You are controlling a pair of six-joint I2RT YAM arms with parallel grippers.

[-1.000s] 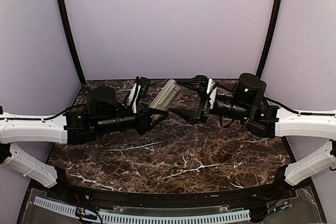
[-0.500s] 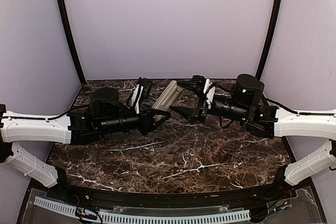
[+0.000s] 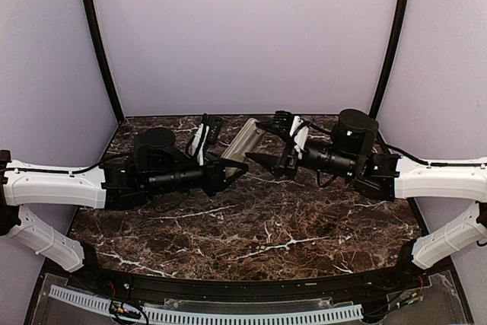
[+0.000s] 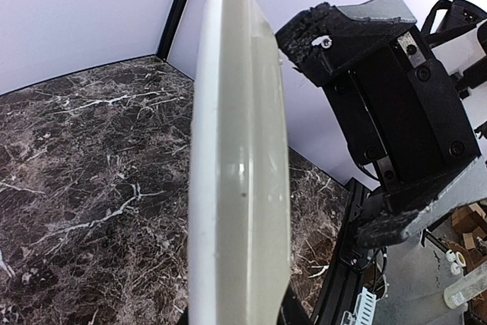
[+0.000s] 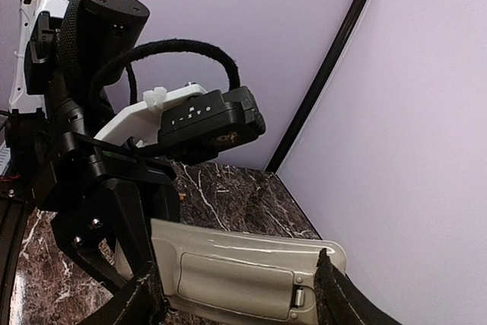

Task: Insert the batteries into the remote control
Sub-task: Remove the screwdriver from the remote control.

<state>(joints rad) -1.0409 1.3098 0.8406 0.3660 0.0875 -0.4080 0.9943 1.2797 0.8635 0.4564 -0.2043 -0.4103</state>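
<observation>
While the remote control point(image 3: 242, 141) was held clear of the marble table point(image 3: 266, 226), the left gripper point(image 3: 221, 167) was found clamped on its lower, nearer end. From that grip the remote's long axis rose toward the back wall and leaned to the robot's right, leaving the upper end free.

The right gripper point(image 3: 266, 144) stood just beside the remote on its right-hand side, facing the broad back face. Its jaws were parted. The gap between them appeared to run along the remote's long axis rather than across it. In the right wrist view one fingertip point(image 5: 338, 302) sat at the free end and the other near the left gripper's hold. The battery cover point(image 5: 236, 283) lay between them, turned squarely toward that camera. Whether either pad touched the remote could not be determined from any view.

The cover appeared seated and closed, with a small catch visible at the end nearer the free tip. No batteries were seen in any view, so their location relative to the remote could not be established.

Judgement: the right arm was the better placed to work the cover, since the cover faced it and the left arm was committed to holding. The coming move was judged to depend on the right fingers meeting the catch end squarely along the remote's length.
</observation>
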